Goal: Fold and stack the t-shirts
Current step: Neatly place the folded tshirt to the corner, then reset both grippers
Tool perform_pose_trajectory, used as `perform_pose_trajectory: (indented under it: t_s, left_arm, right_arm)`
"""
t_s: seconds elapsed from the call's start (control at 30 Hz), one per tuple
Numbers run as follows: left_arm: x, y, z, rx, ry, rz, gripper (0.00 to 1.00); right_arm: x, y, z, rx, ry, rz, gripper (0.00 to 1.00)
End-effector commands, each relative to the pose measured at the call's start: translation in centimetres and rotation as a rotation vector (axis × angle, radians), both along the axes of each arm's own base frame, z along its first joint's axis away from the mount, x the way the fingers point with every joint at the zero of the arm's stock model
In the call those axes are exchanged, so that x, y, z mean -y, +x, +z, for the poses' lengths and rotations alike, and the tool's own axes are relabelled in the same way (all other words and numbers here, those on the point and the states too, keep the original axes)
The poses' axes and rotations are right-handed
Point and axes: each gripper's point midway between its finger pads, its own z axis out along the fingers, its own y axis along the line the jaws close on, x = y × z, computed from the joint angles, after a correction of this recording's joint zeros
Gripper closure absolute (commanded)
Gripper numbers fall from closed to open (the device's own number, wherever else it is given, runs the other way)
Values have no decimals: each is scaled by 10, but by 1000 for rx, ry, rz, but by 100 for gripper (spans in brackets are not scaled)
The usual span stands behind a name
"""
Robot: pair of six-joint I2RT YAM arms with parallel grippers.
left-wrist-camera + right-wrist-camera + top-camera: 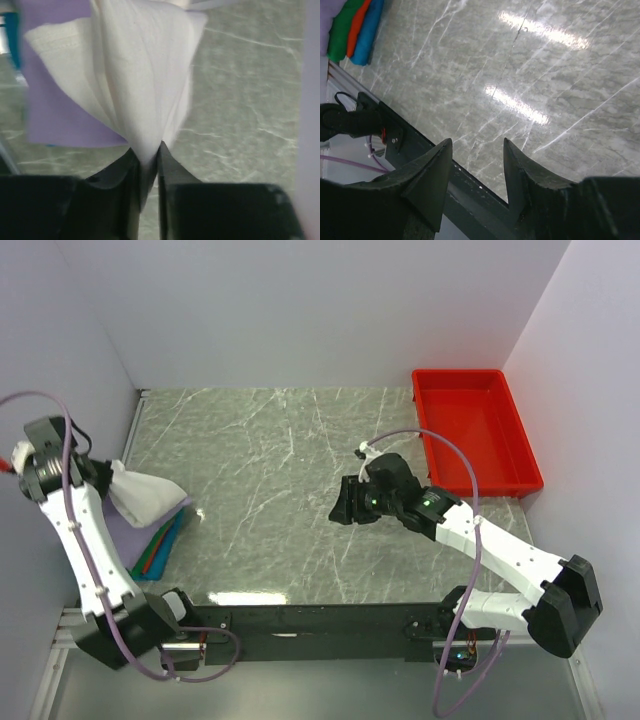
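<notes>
Marble-look table (280, 470) from up top: left gripper (108, 475) is pinching the white shirt (145, 492) over the stack (155, 540) at the left edge, with its long axis running right from the pinch. Left wrist: the cloth fans away from the jaws, so I'd lower it flat and square before letting go. Right wrist: right gripper (477, 147) is spread, holding nothing.

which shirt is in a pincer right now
The white shirt, pinched in the left pincer; the coloured shirts lie folded in a stack, unheld.
</notes>
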Motion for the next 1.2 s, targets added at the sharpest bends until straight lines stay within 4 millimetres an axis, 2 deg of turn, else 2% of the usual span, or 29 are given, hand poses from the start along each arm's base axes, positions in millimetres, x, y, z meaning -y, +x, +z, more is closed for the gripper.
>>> perform_pose_trajectory:
  t_s: [0.0,0.03,0.07,0.1,0.2,0.4,0.47,0.63,0.67,0.73,0.77,0.8,0.83,0.93,0.97,1.0,1.03,1.13,1.17]
  left_arm:
    - [-10,-43,-15,-40,73,125,79]
    - [-17,-58,-21,-71,106,184,61]
    - [-19,-70,-21,-61,137,208,12]
    - [-18,-79,-35,-91,140,221,1]
    - [-13,-85,-41,-68,156,210,0]
    - [7,-56,-15,96,155,18,0]
    - [13,-50,-13,116,145,-25,1]
    - [43,-16,-13,233,92,-193,1]
    - [62,-6,-12,256,80,-263,1]
    - [80,11,-16,280,64,-288,0]
    - [115,22,-20,291,24,-378,1]
    - [129,27,-21,295,24,-408,0]
    - [156,36,-24,295,26,-485,1]
    - [192,49,-41,271,24,-549,0]
    - [220,50,-38,286,14,-623,1]
    - [233,50,-43,278,15,-660,1]
    - [257,49,-47,271,14,-729,1]
    - [297,50,-53,305,-3,-834,1]
    - [316,42,-59,304,-8,-892,1]
  right_arm:
    - [-3,-5,5,13,36,36,47]
    - [-3,-7,4,12,35,49,47]
    - [-3,-9,2,7,33,61,47]
    - [-4,-12,1,-6,33,78,47]
    - [-4,-17,-2,-18,17,116,47]
    - [-4,-15,1,-2,14,112,46]
    - [-5,-13,3,3,22,104,46]
    - [-4,-4,13,31,22,65,45]
    - [-3,1,18,52,20,45,45]
    - [-3,6,23,69,25,23,44]
    - [-1,10,28,89,28,2,44]
    - [-1,13,31,100,32,-14,44]
    - [0,15,36,107,42,-32,44]
    - [6,21,41,131,40,-86,44]
    - [9,22,45,144,45,-103,43]
    - [12,23,47,153,50,-122,43]
    - [17,24,49,170,48,-150,42]
    - [31,30,51,204,38,-232,38]
    - [37,30,53,220,38,-261,37]
